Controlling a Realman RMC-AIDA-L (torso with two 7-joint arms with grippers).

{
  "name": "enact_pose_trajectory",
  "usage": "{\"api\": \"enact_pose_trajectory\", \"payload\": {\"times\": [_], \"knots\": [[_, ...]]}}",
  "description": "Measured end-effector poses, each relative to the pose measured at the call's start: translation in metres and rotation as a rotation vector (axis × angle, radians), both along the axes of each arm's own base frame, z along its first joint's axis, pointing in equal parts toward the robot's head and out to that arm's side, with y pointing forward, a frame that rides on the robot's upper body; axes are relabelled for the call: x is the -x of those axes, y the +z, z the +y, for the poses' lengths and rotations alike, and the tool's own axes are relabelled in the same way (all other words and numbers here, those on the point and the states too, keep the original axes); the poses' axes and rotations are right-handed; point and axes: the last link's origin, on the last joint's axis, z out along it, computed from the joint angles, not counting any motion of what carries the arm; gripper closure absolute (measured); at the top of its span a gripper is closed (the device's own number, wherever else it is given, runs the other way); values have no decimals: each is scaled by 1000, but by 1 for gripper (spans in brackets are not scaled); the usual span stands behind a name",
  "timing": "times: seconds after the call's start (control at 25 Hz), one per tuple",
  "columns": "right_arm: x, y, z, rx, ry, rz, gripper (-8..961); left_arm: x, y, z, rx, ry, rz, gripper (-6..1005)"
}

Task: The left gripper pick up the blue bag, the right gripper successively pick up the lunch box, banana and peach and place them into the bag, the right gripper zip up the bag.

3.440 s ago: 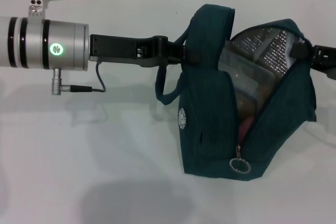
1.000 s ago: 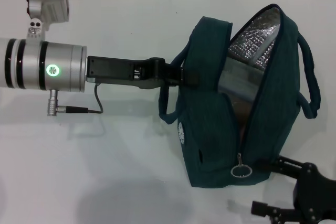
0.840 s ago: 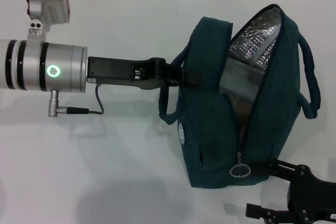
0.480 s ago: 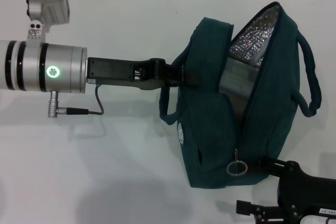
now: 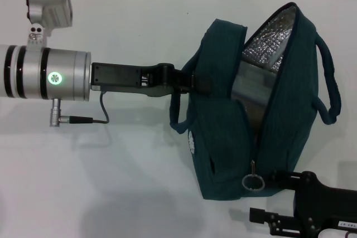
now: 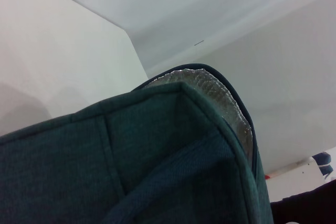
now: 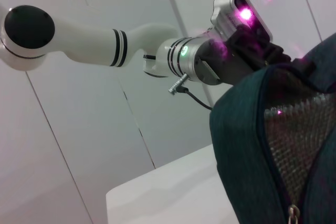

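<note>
From the head camera, the blue bag [image 5: 251, 110] stands right of centre on the white table [image 5: 111, 193], held up by the left gripper [image 5: 195, 82], clenched on the bag's left handle strap. The mouth gapes, silver quilted lining [image 5: 268, 48] showing, and something pale sits inside. The right gripper [image 5: 273, 204] is down at the near right corner, just beside the metal ring pull [image 5: 250, 181] at the near end of the zipper; its fingers look parted, nothing in them. My read: the zipping step is starting. To do it well, pinch the ring squarely, then draw it along the zipper line toward the far end while the left arm keeps the fabric taut, or the soft cloth will bunch.

From the left wrist, only woven teal fabric, a stitched strap [image 6: 173, 182] and the crinkled foil edge; no fingers visible.

From the right wrist, the zipper slider [image 7: 292, 213] hangs close below the foil lining, with the left arm [image 7: 105, 40] beyond. The cloth looks soft, the ring hard and small.
</note>
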Motion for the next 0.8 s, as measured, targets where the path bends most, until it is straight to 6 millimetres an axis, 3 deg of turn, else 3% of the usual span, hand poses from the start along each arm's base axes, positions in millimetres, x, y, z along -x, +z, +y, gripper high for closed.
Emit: {"api": "enact_pose_trajectory", "payload": {"times": [0.2,0.64,0.8], "knots": [[-2,-1,0,-4,-16,-10,238,0,0,0,-1,-1,-1,962],[-3,-1,3,-20,-27,-9,715,0,0,0,-1,-2,-1,959],[-3,-1,5,-29,-35,-14,831,-1,0,0,-3,-4,-1,958]]}}
